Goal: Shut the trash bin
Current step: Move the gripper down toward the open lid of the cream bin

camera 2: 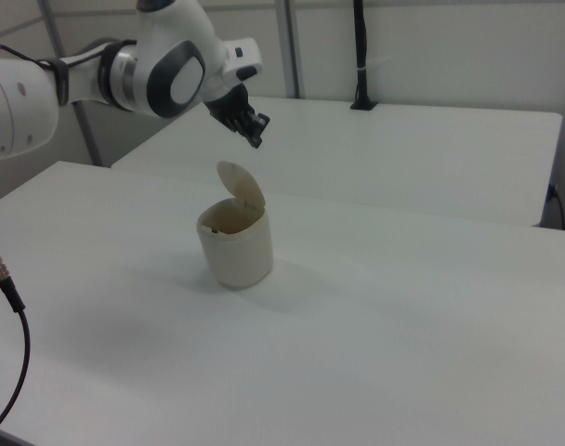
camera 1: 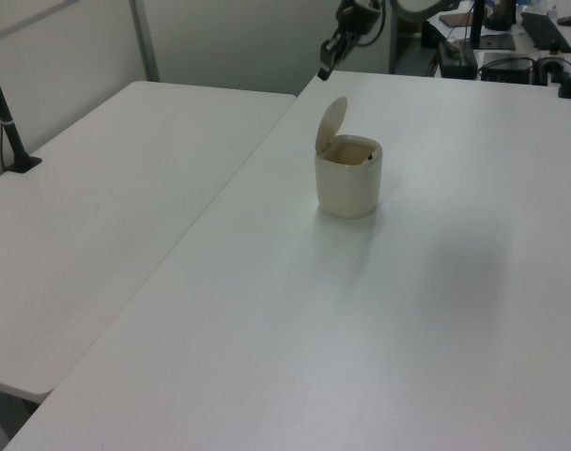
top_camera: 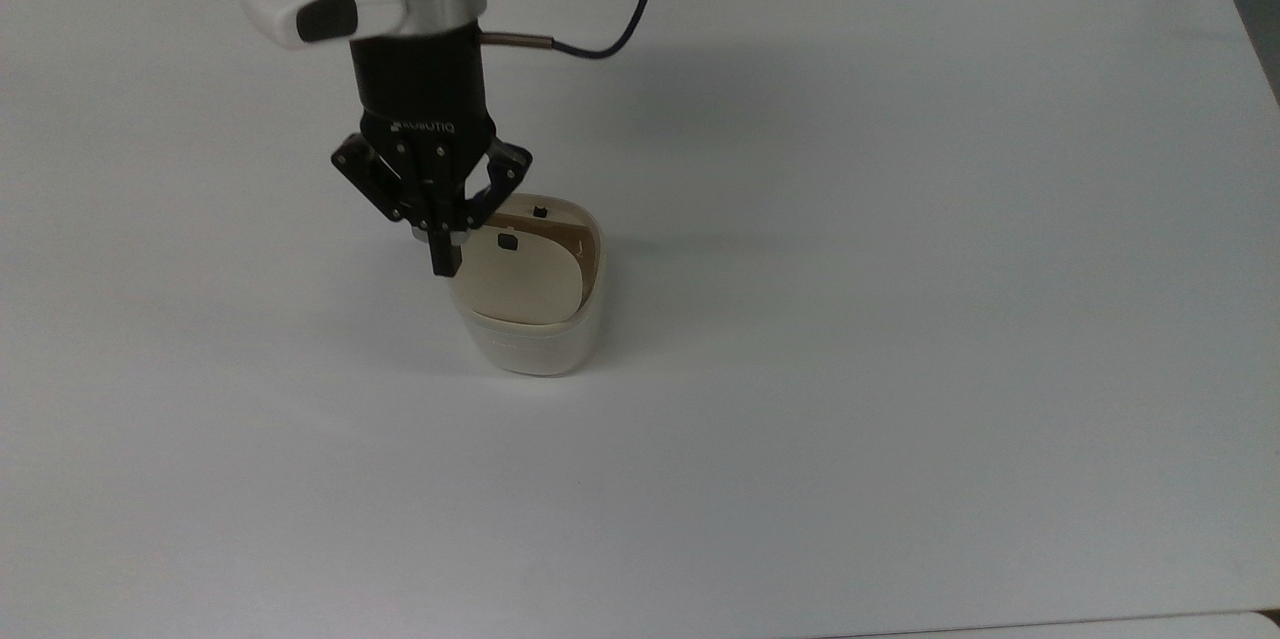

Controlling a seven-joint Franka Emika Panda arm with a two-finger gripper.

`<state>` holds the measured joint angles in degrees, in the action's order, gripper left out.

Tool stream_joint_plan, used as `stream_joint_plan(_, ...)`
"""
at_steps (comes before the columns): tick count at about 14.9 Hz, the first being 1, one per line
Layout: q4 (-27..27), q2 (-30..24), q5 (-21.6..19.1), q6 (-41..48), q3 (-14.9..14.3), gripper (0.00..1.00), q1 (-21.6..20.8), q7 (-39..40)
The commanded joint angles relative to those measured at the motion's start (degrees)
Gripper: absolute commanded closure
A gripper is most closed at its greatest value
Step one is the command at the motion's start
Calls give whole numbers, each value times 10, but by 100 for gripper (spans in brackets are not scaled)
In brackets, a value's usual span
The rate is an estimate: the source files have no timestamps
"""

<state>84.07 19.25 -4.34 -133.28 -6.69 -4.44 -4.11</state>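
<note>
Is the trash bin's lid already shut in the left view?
No: the lid stands raised above the trash bin, leaving the opening uncovered, with the pincer above it.

A laboratory or office workroom: plain white tables (camera 1: 126, 207) pushed edge to edge, grey partition walls (camera 2: 431, 46), a black clamp-mounted pole (camera 1: 8, 122), and desks with computer equipment (camera 1: 525, 42) beyond the far table edge.
</note>
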Motion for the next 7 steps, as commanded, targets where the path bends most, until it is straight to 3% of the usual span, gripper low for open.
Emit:
stream_joint_plan(1,-9,13,-7,-1,-3,100,-8,-10)
stream_joint_plan(7,-3,5,-15,143,-1,100,-14,60)
